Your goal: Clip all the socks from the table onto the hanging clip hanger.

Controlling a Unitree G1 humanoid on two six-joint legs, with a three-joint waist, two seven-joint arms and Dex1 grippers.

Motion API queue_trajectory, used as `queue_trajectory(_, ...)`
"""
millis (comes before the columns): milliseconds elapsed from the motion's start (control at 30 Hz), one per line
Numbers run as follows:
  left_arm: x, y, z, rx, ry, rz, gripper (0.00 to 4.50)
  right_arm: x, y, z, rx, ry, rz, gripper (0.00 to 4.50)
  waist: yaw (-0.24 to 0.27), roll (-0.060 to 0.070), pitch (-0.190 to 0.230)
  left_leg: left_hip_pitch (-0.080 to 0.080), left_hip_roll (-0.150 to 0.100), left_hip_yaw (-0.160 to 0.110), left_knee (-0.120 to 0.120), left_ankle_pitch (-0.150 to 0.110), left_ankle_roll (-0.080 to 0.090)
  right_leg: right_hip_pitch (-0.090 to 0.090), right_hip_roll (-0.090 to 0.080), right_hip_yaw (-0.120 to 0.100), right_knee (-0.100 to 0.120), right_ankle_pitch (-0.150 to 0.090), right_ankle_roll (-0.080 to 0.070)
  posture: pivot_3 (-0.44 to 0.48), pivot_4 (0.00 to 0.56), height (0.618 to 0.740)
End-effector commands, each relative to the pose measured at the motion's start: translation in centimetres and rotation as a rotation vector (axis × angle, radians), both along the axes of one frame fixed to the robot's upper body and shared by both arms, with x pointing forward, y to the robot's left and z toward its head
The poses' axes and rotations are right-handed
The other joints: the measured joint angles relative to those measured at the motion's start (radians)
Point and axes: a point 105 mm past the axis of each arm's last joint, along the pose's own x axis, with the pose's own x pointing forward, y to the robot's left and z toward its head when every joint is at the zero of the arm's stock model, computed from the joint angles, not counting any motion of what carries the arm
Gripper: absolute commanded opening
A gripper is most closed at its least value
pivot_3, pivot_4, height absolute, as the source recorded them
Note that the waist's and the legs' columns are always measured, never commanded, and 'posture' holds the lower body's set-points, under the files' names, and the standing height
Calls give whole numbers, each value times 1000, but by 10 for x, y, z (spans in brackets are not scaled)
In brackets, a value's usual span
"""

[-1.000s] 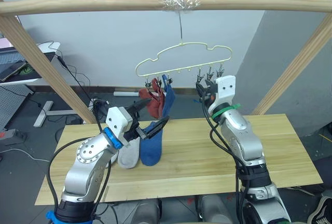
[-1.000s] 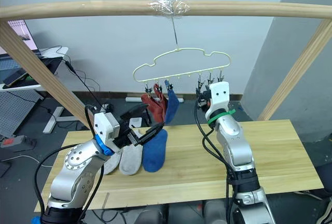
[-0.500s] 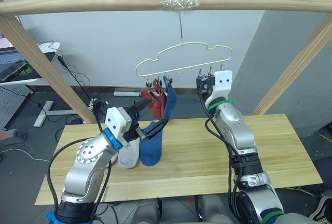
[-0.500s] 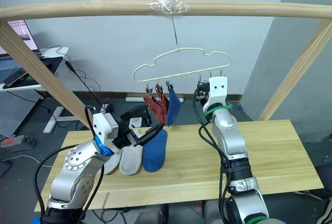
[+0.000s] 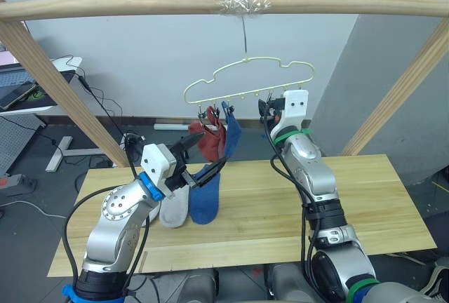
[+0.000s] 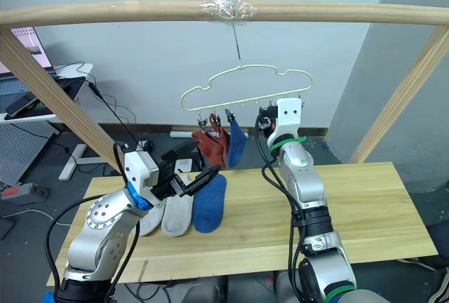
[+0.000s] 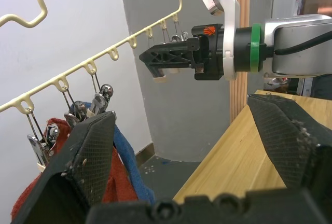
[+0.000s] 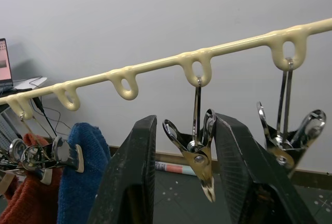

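You get even, soft indoor light with faint shadows; your left wrist view blurs the near fingers [image 7: 88,156], and no glare shows anywhere.

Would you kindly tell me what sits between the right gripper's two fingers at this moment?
In the right wrist view, one empty metal clip of the clip hanger hangs between the right gripper's open fingers, not yet pinched, beside the blue sock already clipped.
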Motion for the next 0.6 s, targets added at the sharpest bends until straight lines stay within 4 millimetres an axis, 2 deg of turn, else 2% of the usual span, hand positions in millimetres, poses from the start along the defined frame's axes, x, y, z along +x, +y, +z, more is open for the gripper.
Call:
queue_trajectory(33,-2,2,13,-9,-61,6,4500,1,1,19,21,-69,11,1687,0,0,0,0,0,0,0,0,0,0,0,0,0,0,0,-35,104,740)
queue_trajectory(500,-3,0,19,-60,-62,14,4500,5,4,23,16,-82,21,1687,0,0,0,0,0,0,0,0,0,0,0,0,0,0,0,-28,111,740)
queue_trajectory(600,-5,-3,26,-108,-75,-6,4500,5,4,23,16,-81,22,1687,0,0,0,0,0,0,0,0,0,0,0,0,0,0,0,-30,114,740)
